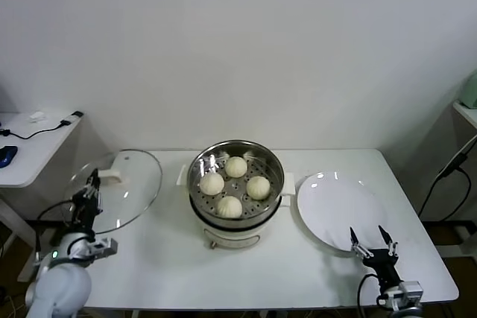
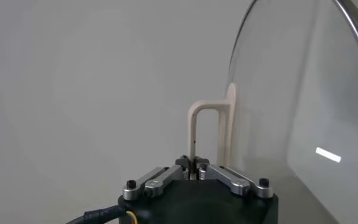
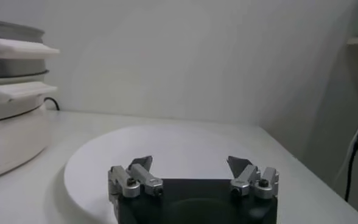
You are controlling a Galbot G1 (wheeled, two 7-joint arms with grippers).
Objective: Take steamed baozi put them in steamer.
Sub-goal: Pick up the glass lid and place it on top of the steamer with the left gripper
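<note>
Stainless steamer (image 1: 235, 184) sits mid-tabletop (image 1: 171, 258) and all 4 steamed baozi (image 1: 235, 167) are already on the perforated tray inside it, so the bun part looks done to me. What matters now is the glass lid (image 1: 123, 188): it's off to the robot's left of the steamer, at the tabletop's left edge, with its rim just beside the pot and not over it. The left gripper (image 1: 91, 188) has its fingers (image 2: 167, 176) pinched fully shut on the lid's white handle (image 2: 208, 131); in the left wrist view the handle stands straight up out of them. So that arm is the near one, and my guess is the lid has to travel toward the robot's right. The right gripper (image 1: 371, 242) sits with fingers spread wide and empty over the near edge of the bare white plate (image 1: 335, 202).
</note>
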